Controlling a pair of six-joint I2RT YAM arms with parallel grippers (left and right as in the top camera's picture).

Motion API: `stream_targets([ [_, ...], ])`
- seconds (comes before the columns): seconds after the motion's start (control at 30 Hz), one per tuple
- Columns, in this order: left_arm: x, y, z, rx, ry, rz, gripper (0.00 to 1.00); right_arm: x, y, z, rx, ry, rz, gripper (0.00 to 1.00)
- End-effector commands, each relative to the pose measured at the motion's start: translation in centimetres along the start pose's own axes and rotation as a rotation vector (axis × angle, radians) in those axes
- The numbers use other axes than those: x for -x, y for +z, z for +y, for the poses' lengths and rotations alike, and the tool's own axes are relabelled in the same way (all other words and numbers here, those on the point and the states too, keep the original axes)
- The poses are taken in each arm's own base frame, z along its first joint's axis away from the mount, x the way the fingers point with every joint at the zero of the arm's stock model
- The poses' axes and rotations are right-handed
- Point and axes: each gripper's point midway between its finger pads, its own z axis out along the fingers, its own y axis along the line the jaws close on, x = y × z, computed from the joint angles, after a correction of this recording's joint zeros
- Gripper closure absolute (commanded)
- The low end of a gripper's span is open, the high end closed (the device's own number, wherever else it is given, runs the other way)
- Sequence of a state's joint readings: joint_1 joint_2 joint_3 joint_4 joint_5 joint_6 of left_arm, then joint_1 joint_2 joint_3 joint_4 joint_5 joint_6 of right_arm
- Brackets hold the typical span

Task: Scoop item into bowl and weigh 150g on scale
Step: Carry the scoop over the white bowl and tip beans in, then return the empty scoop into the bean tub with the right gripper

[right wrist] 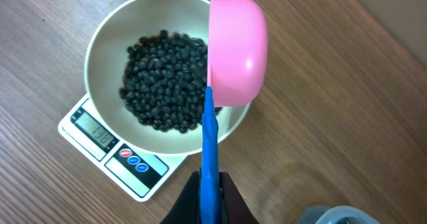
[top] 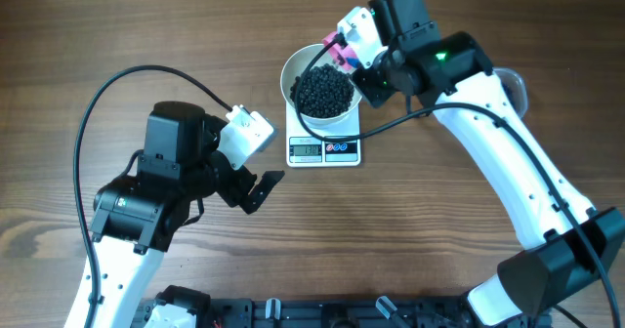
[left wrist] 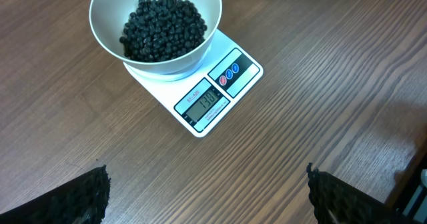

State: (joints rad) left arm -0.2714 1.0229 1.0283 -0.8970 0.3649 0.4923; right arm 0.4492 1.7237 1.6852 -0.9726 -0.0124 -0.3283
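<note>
Beans (right wrist: 163, 77) are piled in the bowl (right wrist: 100, 44), which is set on the scale (right wrist: 107, 144). The back part of the scale is covered by the bowl, and the display and the buttons are left visible in front. The display seems to read 130, but the digits are small. The right gripper (right wrist: 210, 184) is clenched on the blue handle of a pink scoop (right wrist: 237, 47). The scoop is held tipped on its side over the bowl's rim, its hollow turned to the beans. The left gripper (top: 256, 189) is released, with the jaws spread wide, and is seen above the bare table (left wrist: 333, 84), near the scale but not touching it.
</note>
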Motion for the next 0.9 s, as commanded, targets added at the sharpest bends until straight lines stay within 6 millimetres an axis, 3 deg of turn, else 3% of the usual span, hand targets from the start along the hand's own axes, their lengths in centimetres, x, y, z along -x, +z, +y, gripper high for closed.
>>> stream_targets([
  [0.0, 0.6, -0.4, 0.2, 0.004, -0.004, -0.019, 0.00, 0.1, -0.4, -0.8, -0.138, -0.051, 0.034, 0.96],
  [0.1, 0.6, -0.4, 0.2, 0.004, -0.004, -0.019, 0.00, 0.3, -0.4, -0.7, -0.134, -0.045, 0.029, 0.96],
  [0.2, 0.6, -0.4, 0.1, 0.004, -0.004, -0.019, 0.00, 1.5, -0.4, 3.5, 0.107, -0.013, -0.045, 0.96],
  [0.33, 0.6, -0.4, 0.2, 0.004, -0.004, -0.019, 0.00, 0.8, -0.5, 3.7, 0.118, 0.042, -0.018, 0.96],
  [0.43, 0.6, -0.4, 0.2, 0.004, -0.004, -0.019, 0.00, 0.9, -1.9, 2.7, 0.099, 0.098, -0.040, 0.96],
  [0.53, 0.6, -0.4, 0.1, 0.004, -0.004, -0.019, 0.00, 0.2, -5.4, -1.5, 0.032, 0.260, -0.088, 0.96],
  [0.63, 0.6, -0.4, 0.2, 0.004, -0.004, -0.019, 0.00, -2.8, -7.8, -5.6, -0.036, 0.424, -0.074, 0.96],
  [0.77, 0.6, -0.4, 0.1, 0.004, -0.004, -0.019, 0.00, -11.1, -9.1, -9.1, -0.082, 0.647, 0.141, 0.96],
  [0.87, 0.6, -0.4, 0.2, 0.004, -0.004, -0.019, 0.00, -15.3, -9.7, -11.9, -0.206, 0.799, 0.238, 0.96],
])
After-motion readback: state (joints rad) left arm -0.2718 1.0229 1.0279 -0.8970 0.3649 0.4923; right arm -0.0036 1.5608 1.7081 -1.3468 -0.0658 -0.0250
